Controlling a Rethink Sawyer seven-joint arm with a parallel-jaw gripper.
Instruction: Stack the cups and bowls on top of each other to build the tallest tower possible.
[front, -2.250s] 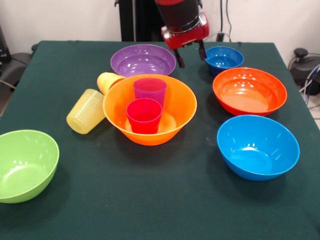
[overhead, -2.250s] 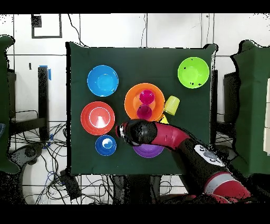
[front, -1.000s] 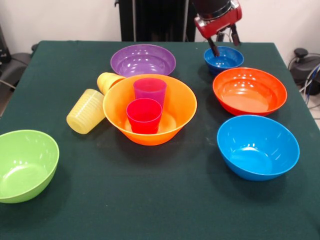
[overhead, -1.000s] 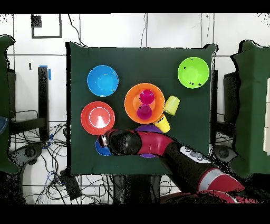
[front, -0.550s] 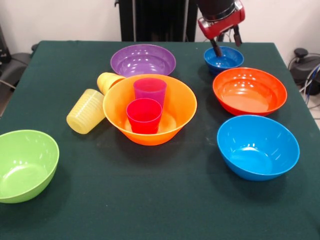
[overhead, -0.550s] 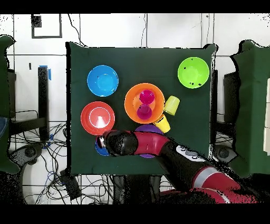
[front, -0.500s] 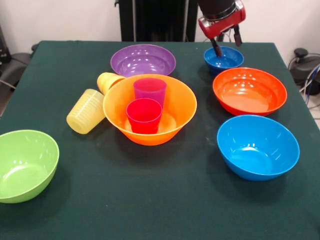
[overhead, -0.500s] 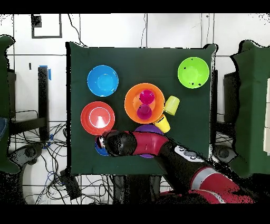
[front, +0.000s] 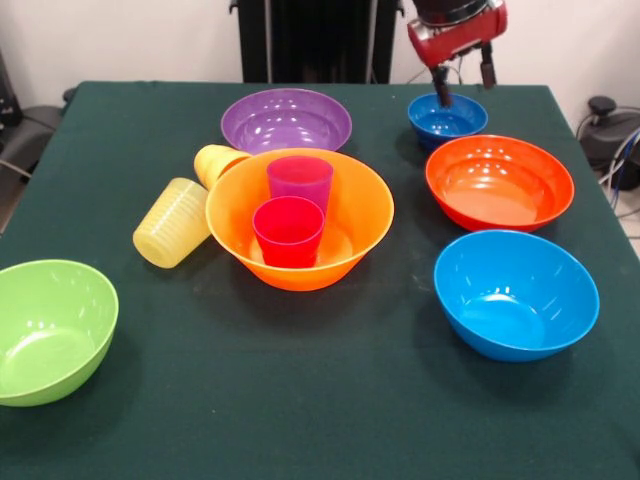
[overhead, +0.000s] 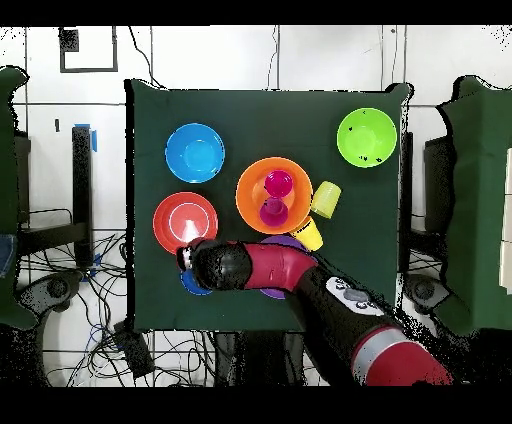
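My gripper (front: 463, 85) is open and empty, hanging just above the small dark blue bowl (front: 447, 118) at the far right. The big orange-yellow bowl (front: 300, 275) stands mid-table with the red-pink cup (front: 288, 232) and the purple cup (front: 300, 180) upright inside it. The ribbed pale yellow cup (front: 172, 222) and the orange-yellow cup (front: 215, 160) lie on their sides against its left. The purple bowl (front: 286, 120), red-orange bowl (front: 499, 182), light blue bowl (front: 515, 295) and lime green bowl (front: 45, 330) stand apart. In the overhead view my arm (overhead: 260, 268) hides most of the dark blue bowl (overhead: 192, 286).
The robot's black pedestal (front: 305, 40) stands behind the table's far edge. Chairs and cables (front: 610, 130) lie off the table's sides. The green cloth (front: 300, 400) covers the table.
My gripper has risen and shifted a little to the right in the front view, lifting its fingers higher above the dark blue bowl. The bowls and cups have not moved.
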